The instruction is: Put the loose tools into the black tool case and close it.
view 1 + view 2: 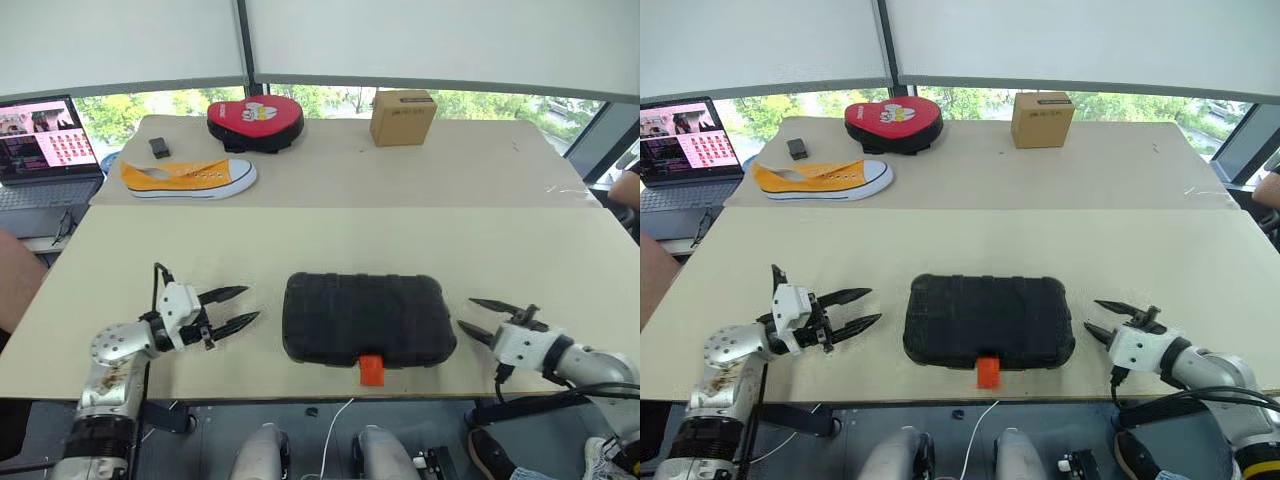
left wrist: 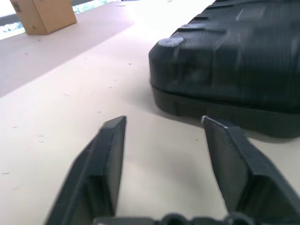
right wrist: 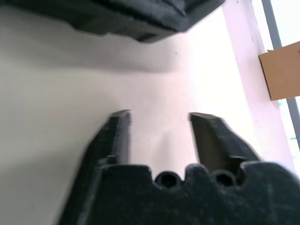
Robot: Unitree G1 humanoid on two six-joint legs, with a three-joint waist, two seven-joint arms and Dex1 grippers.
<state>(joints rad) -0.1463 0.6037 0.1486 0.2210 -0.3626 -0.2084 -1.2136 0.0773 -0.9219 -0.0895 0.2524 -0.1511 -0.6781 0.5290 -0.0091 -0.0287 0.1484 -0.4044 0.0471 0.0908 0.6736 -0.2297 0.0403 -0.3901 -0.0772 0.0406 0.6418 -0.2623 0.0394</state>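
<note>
The black tool case (image 1: 365,318) lies closed near the front edge of the near table, its lid down and its small orange latch (image 1: 371,369) sticking out toward the edge. My left gripper (image 1: 250,303) hovers just left of the case, open and empty, fingers pointing toward it. In the left wrist view the case (image 2: 234,61) sits a short way beyond the spread fingers (image 2: 110,154). My right gripper (image 1: 466,312) is just right of the case, also open and empty, pointing at its side. The loose tools are out of view.
On the far table are a red heart-shaped pad (image 1: 255,122), a cardboard box (image 1: 402,116), a yellow shoe (image 1: 188,177) and a small dark object (image 1: 159,147). A laptop (image 1: 45,150) stands at the far left. A seam separates the two tables.
</note>
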